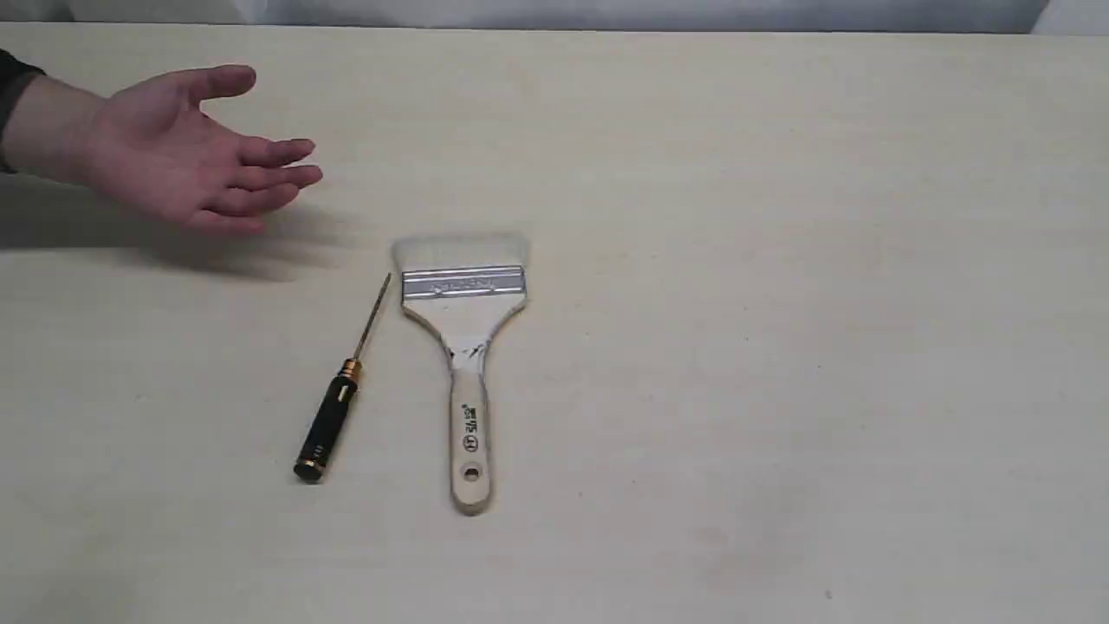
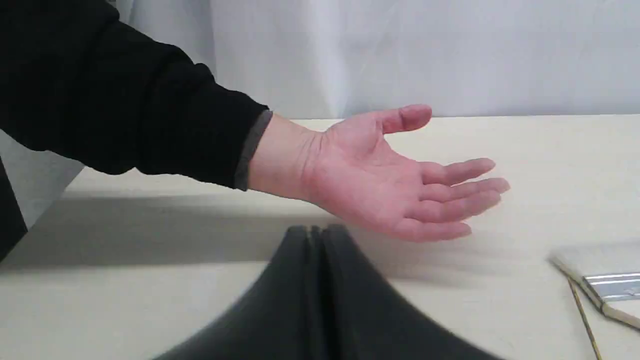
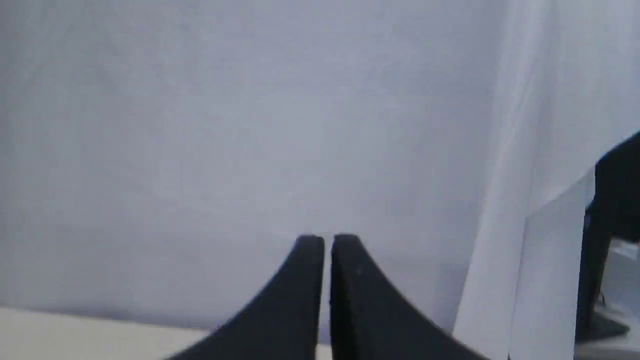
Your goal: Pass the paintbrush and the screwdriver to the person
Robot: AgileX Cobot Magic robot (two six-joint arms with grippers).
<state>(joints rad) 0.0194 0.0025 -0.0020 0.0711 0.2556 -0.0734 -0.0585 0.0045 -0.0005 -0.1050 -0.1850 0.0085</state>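
The paintbrush lies flat mid-table, pale bristles toward the far side, wooden handle toward the near edge; its ferrule corner shows in the left wrist view. To its left lies the screwdriver, black handle near, thin shaft pointing away. The person's open hand hovers palm up at the far left, dark sleeve behind it. My left gripper is shut and empty, short of the hand. My right gripper is shut and empty, facing the white backdrop. Neither gripper appears in the exterior view.
The pale tabletop runs to a white curtain at the back. A dark stand shows beside the curtain in the right wrist view.
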